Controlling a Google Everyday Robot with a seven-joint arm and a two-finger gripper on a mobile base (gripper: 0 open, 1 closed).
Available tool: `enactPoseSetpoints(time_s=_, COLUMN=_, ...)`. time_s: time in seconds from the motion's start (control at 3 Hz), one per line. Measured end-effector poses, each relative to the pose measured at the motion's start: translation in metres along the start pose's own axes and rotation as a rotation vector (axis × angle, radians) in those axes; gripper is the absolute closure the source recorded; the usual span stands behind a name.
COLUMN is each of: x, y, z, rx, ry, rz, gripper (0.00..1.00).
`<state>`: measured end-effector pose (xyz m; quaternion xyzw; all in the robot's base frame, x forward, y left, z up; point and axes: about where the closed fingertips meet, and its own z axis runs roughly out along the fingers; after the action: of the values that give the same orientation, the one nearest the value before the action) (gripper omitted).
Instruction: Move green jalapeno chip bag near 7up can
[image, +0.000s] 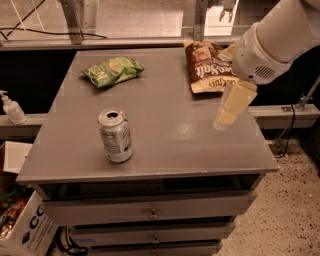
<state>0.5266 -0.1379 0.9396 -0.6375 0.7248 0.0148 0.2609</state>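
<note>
The green jalapeno chip bag (112, 70) lies flat at the back left of the grey cabinet top (170, 135). The 7up can (115, 135) stands upright near the front left, its top opened, well apart from the bag. My gripper (228, 111) hangs from the white arm (275, 37) over the right side of the top, just in front of the brown chip bag. It is far to the right of both the green bag and the can and holds nothing that I can see.
A larger brown-and-cream chip bag (210, 65) lies at the back right, partly behind the arm. A white pump bottle (11, 108) stands on a ledge to the left. Drawers (150, 212) run below the top, and a cardboard box (25, 230) sits on the floor at the left.
</note>
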Motion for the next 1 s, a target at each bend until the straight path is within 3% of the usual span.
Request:
enactPoseSetpoints(time_s=0.67, x=-0.060, y=-0.069, z=0.075, rx=0.020, ry=-0.173, rz=-0.019, gripper=0.00)
enactPoseSetpoints(time_s=1.0, x=-0.060, y=-0.069, z=0.075, rx=0.020, ry=-0.173, rz=-0.019, gripper=0.00)
